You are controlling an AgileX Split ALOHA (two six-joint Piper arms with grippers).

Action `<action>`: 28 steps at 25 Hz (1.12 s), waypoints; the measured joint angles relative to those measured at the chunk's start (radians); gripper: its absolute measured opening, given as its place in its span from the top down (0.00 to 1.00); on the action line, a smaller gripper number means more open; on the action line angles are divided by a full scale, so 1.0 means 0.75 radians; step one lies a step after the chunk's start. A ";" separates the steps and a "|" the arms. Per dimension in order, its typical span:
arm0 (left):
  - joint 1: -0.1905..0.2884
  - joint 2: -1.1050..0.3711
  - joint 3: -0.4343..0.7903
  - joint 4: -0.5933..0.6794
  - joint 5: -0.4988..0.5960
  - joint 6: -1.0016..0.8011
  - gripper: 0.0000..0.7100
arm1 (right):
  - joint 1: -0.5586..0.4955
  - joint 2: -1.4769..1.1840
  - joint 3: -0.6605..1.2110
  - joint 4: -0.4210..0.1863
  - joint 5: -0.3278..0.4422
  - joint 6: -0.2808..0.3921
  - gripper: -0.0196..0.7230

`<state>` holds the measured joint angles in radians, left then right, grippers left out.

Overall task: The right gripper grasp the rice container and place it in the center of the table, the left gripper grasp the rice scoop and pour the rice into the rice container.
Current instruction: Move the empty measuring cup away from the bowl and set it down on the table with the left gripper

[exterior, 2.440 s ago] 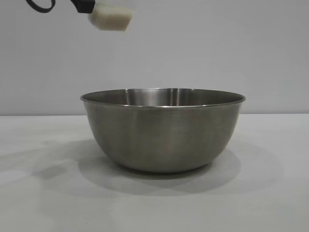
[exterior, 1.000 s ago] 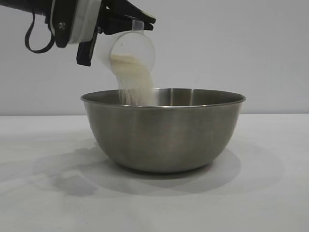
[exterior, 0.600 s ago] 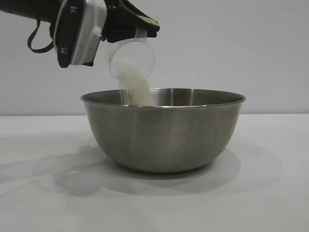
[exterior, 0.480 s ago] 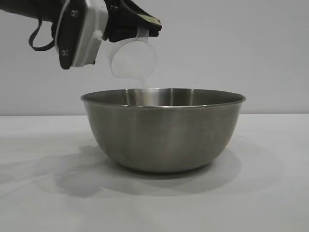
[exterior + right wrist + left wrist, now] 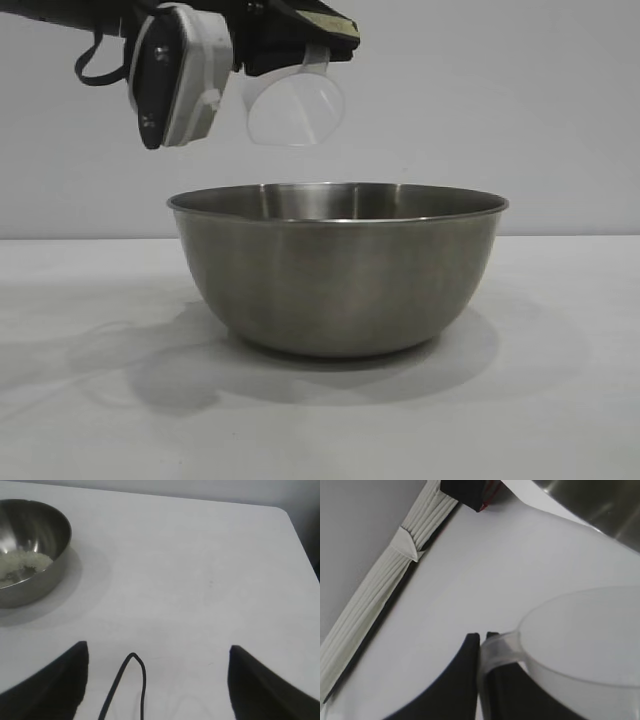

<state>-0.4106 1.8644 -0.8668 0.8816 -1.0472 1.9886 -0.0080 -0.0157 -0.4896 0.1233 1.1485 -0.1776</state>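
My left hand [image 5: 300, 45] is up high, held about level, its two fingers pinched tight together on a handle. My right hand [image 5: 155, 680] is parked low near the desk edge, angled downward, fingers spread wide with nothing between them.

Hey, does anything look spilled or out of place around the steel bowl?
Nothing stands out. The rice lies inside the steel bowl, none shows on the table, and the left gripper holds the empty scoop above it.
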 joint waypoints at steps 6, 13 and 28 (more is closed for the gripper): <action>-0.002 0.000 0.000 -0.048 -0.083 -0.438 1.00 | 0.000 0.000 0.000 0.000 0.000 0.000 0.24; -0.002 0.000 0.000 -0.166 -0.119 -1.220 1.00 | 0.000 0.000 0.000 0.000 0.000 0.000 0.24; 0.035 0.000 0.067 -0.957 -0.119 -2.179 1.00 | 0.000 0.000 0.000 0.000 0.000 0.000 0.24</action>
<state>-0.3841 1.8644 -0.8168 0.1640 -1.1367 0.3542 -0.0080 -0.0157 -0.4896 0.1233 1.1485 -0.1776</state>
